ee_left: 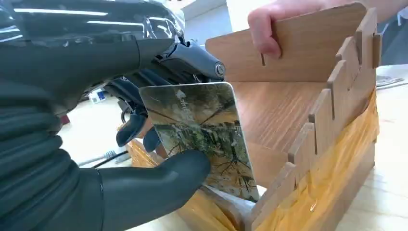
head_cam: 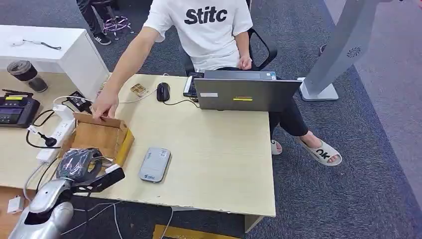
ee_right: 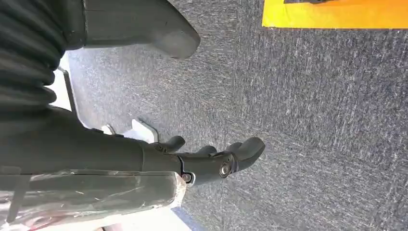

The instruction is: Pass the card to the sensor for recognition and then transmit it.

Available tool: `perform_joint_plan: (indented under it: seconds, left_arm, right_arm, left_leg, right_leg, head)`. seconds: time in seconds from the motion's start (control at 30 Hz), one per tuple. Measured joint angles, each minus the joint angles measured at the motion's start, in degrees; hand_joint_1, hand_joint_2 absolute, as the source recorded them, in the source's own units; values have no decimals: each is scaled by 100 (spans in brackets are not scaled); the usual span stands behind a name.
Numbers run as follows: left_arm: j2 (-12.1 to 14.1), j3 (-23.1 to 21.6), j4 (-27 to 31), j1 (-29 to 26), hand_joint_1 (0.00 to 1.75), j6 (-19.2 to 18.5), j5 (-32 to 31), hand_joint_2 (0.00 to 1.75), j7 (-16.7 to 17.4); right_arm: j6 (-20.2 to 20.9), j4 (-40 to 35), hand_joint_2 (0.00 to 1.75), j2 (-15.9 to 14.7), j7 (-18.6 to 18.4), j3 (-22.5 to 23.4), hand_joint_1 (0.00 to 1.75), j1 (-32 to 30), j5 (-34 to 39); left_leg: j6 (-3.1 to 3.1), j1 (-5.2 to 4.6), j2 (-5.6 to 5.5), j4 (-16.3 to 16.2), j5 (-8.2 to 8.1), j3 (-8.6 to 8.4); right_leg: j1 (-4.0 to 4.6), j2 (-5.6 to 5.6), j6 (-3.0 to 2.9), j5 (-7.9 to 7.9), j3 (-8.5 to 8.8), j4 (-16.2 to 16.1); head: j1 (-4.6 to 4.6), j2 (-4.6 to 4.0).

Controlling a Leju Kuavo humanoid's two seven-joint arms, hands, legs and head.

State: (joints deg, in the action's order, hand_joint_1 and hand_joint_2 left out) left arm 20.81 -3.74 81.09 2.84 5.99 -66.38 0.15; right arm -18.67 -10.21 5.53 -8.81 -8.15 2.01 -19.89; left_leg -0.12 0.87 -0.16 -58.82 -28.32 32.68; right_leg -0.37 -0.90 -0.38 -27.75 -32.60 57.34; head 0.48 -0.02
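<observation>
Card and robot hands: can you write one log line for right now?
left hand: pinches card at wooden box | right hand: hangs over carpet, holds nothing

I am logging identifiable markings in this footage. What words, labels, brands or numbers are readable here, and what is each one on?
"Stitc": black letters on the seated person's white T-shirt.
"OK": on the strap of the person's white slide sandal.
Card held by the left hand: pale print near its top edge, too blurred to read.
Grey sensor on the table: small label, too small to read.
Laptop lid stickers: unreadable.
</observation>
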Motion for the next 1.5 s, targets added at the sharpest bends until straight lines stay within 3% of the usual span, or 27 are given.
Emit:
perform_joint_plan:
  seconds: [0.33, 0.53, 0.8, 1.03, 1.23, 1.27, 1.3, 1.33, 1.37, 1.5]
  left_arm:
    - [523, 13, 55, 581, 152, 24, -192, 175, 219]
    - [706, 28, 55, 1025, 155, 24, -276, 175, 284]
    - [1088, 44, -102, 1759, 147, 229, -754, 175, 468]
    - [1228, 133, -671, 2257, 150, 448, -966, 175, 647]
    - [1235, 138, -916, 2359, 148, 459, -968, 175, 656]
    - [1235, 140, -942, 2373, 145, 461, -968, 175, 656]
    - [1233, 140, -970, 2388, 52, 463, -970, 175, 656]
    - [1233, 140, -995, 2405, 16, 466, -975, 175, 658]
    - [1226, 140, -1025, 2428, 0, 470, -975, 175, 669]
    - [1189, 171, -1139, 2444, 0, 892, -916, 175, 783]
  right_arm:
    - [-17, 0, 175, -24, 4, 0, 0, -3, -103]
    - [-15, 0, 175, -31, 4, 0, 0, -5, -107]
    - [-9, 0, 175, -35, -59, -15, 0, 0, -225]
    - [-2, 0, 175, -42, -68, -42, 0, 0, -337]
    - [-2, 0, 175, -42, -74, -44, 0, 1, -391]
    - [-2, 0, 175, -42, -74, -48, 0, 3, -391]
    - [-2, 0, 175, -42, -74, -50, 0, 3, -391]
    - [-2, 0, 175, -42, -77, -52, 0, 2, -391]
    - [-2, 0, 175, -42, -94, -57, 0, 1, -393]
    - [-2, 0, 175, -42, -118, -90, 0, 1, -409]
  left_leg:
    - [-5, 4, -6, 0, 4, 0]
    - [-5, 3, -4, 0, 4, 0]
    - [-5, 4, -6, 0, 4, 1]
    - [-5, 6, -5, 0, 5, 0]
    - [-5, 5, -3, 0, 4, 1]
    - [-5, 5, 0, 0, 4, 1]
    - [-5, 5, 7, 0, 4, 1]
    - [-5, 5, 11, 0, 4, 1]
    - [-5, 5, 16, 0, 3, 1]
    - [-5, 5, 13, 0, 3, 2]
  right_leg:
    - [2, 4, -1, 1, 1, 3]
    - [2, 3, -1, 2, 1, 4]
    - [2, 4, -1, 2, 1, 4]
    - [3, 3, -2, 2, 1, 5]
    - [3, 0, -2, 1, 0, 5]
    - [3, -2, -2, 1, 0, 5]
    - [3, -7, -2, 1, -1, 5]
    - [3, -12, -2, 2, -3, 5]
    - [3, -17, -2, 2, -4, 5]
    - [3, -14, -2, 1, -6, 5]
  head:
    - [0, 0]
    - [0, 0]
    - [0, 0]
    - [0, 0]
    - [2, 0]
    - [2, 0]
    - [2, 0]
    - [2, 0]
    - [0, 0]
    - [2, 0]
